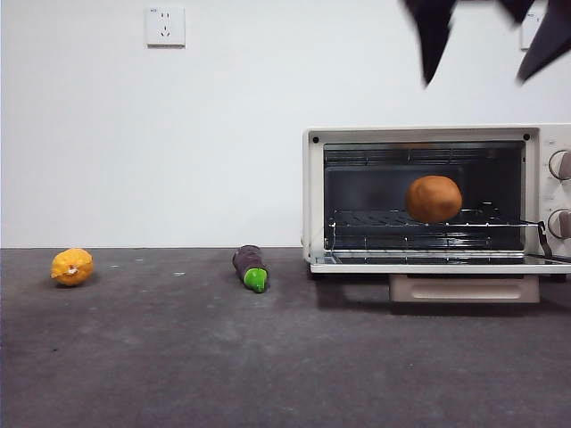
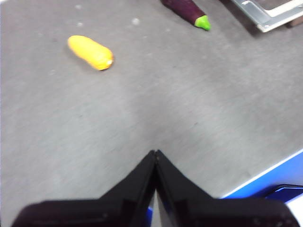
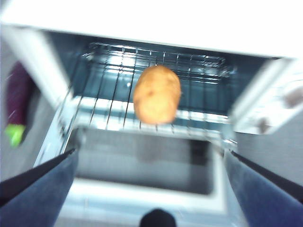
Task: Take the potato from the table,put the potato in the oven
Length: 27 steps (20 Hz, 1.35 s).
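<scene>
The orange-brown potato (image 1: pixel 434 198) (image 3: pixel 156 94) rests on the wire rack inside the cream oven (image 1: pixel 314 196) (image 3: pixel 142 19), whose door hangs open. My right gripper (image 1: pixel 486 36) (image 3: pixel 151 165) hovers high above the oven front, open and empty, apart from the potato. In the left wrist view my left gripper (image 2: pixel 155 153) is shut with nothing in it, above the bare grey table (image 1: pixel 268 357) (image 2: pixel 142 104).
A yellow-orange lumpy fruit (image 1: pixel 72 267) (image 2: pixel 90 52) lies far left on the table. A dark purple eggplant with a green tip (image 1: pixel 251 267) (image 2: pixel 189 11) (image 3: pixel 16 106) lies just left of the oven. The open oven door (image 1: pixel 446 266) juts forward.
</scene>
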{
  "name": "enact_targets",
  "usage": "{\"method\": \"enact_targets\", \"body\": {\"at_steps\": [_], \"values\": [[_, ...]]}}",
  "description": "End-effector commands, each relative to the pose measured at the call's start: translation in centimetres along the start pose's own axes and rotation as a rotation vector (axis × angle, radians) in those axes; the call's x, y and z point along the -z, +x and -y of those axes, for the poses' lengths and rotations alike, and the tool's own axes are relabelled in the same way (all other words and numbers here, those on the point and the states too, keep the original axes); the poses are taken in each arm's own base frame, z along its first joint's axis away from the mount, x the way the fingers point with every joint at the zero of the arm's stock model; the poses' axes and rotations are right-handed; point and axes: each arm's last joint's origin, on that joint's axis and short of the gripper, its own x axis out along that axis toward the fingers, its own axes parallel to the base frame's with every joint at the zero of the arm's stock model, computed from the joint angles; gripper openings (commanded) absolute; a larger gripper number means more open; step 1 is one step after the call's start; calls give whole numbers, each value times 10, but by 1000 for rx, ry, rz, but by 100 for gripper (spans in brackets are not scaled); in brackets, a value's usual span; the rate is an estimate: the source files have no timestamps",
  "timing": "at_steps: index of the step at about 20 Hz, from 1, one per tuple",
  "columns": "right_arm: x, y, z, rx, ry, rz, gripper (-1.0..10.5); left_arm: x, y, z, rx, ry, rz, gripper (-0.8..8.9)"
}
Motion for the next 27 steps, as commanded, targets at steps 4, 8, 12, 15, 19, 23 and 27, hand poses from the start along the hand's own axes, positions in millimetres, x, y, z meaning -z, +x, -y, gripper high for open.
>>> {"method": "enact_targets", "body": {"at_steps": [4, 8, 12, 15, 19, 23, 27], "values": [[15, -80, 33, -34, 0, 94, 537, -32, 25, 26, 154, -14, 26, -7], [30, -116, 52, -61, 41, 138, 281, -53, 46, 46, 289, -1, 27, -8], [48, -144, 67, -153, 64, 155, 48, -72, 76, 70, 439, 24, 4, -8], [61, -162, 77, -246, 117, 180, 26, -85, 105, 86, 547, 16, -29, -8], [75, -178, 87, -299, 133, 204, -11, -98, 152, 97, 729, -75, -87, -8], [86, -183, 92, -305, 154, 168, -11, -102, 198, 96, 886, -205, -181, -8], [91, -185, 94, -300, 148, 145, -11, -96, 241, 90, 927, -332, -282, -8]]}}
